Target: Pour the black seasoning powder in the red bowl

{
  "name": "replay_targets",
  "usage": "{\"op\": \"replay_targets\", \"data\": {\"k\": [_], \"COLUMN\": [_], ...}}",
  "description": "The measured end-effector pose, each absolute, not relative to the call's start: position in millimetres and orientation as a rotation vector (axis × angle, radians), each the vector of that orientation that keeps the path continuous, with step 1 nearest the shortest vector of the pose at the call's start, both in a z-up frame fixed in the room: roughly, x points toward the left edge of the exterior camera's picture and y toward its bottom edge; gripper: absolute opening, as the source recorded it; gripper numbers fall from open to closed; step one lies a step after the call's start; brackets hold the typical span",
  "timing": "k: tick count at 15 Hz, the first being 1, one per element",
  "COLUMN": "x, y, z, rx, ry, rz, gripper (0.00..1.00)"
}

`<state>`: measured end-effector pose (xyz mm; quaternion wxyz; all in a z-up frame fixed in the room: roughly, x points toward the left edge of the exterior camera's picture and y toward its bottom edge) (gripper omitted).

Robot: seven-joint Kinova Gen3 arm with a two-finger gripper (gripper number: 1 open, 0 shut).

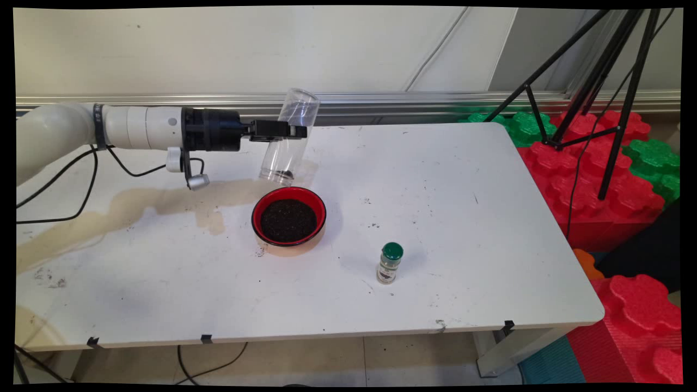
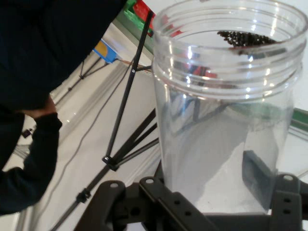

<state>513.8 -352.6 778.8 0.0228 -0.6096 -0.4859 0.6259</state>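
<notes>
My gripper [image 1: 297, 130] reaches in level from the left and is shut on a clear plastic jar [image 1: 288, 139]. The jar is tilted, base up, its threaded mouth pointing down and left just behind a red bowl [image 1: 288, 218]. Dark grains fill the bowl, and a few cling inside the jar's mouth. In the hand view the jar [image 2: 226, 120] fills the frame between the fingers of my gripper [image 2: 211, 192], with the dark grains [image 2: 245, 38] at its rim. The bowl stands on the white table [image 1: 463, 218], below the jar.
A small spice bottle [image 1: 390, 264] with a green cap stands right of the bowl, toward the front. My arm's beige shadow [image 1: 136, 207] spreads over the table's left. A black tripod [image 1: 593, 81] and red and green foam blocks [image 1: 599, 179] stand beyond the right edge. A person in dark clothes [image 2: 38, 72] shows in the hand view.
</notes>
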Motion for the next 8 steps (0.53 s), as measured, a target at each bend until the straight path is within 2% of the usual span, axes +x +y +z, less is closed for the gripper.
{"op": "replay_targets", "data": {"k": [8], "x": [516], "y": [-351], "z": [790], "rx": [-1.580], "ry": [-1.737], "rz": [1.837], "gripper": [0.00]}}
